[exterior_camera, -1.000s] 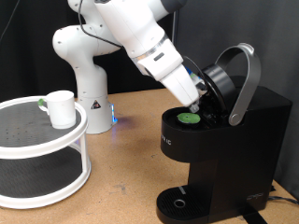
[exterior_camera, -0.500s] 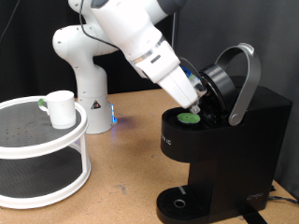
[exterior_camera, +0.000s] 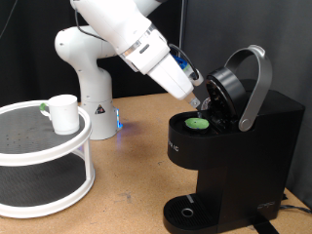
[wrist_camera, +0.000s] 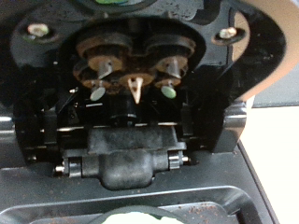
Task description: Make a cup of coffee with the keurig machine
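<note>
The black keurig machine [exterior_camera: 244, 146] stands at the exterior view's right with its grey-silver lid handle [exterior_camera: 259, 83] raised and the lid open. A green-topped pod [exterior_camera: 198, 124] sits in the open chamber. My gripper [exterior_camera: 202, 100] hangs just above the pod, beside the lid, with nothing showing between its fingers. The white cup [exterior_camera: 64, 112] stands on the top shelf of a white round rack [exterior_camera: 44, 148] at the left, far from the gripper. The wrist view shows the lid's underside with its needle [wrist_camera: 136, 89] and the pod's pale edge [wrist_camera: 131, 217].
The arm's white base [exterior_camera: 90, 73] stands behind the rack, on the wooden table [exterior_camera: 132, 175]. The machine's round drip base [exterior_camera: 187, 211] is at the bottom, with nothing on it.
The arm has pulled up and to the left, away from the chamber. The pod stays in the chamber. The cup has not moved.
</note>
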You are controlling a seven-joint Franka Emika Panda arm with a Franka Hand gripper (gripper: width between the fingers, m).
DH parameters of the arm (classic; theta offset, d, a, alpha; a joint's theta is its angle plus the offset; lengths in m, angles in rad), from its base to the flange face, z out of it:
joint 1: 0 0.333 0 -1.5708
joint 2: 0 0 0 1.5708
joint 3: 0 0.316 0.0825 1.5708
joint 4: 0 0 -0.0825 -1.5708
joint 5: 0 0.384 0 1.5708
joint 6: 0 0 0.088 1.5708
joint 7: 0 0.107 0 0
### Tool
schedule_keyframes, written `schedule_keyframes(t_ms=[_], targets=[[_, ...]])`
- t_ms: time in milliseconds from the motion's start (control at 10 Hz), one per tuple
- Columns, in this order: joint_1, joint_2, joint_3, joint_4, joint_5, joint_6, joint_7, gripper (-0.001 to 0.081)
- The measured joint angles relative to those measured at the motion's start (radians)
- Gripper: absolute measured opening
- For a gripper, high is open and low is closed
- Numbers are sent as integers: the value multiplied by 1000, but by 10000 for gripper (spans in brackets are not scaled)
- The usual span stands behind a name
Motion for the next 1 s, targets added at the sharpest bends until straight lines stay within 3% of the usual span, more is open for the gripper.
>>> schedule_keyframes(t_ms=[300,800,1000], targets=[[-14,-41,-42,16,11,-53,-12,803],[-74,-85,-93,106,-79,-226,71,803],[-73,-84,-91,104,-67,-220,70,803]])
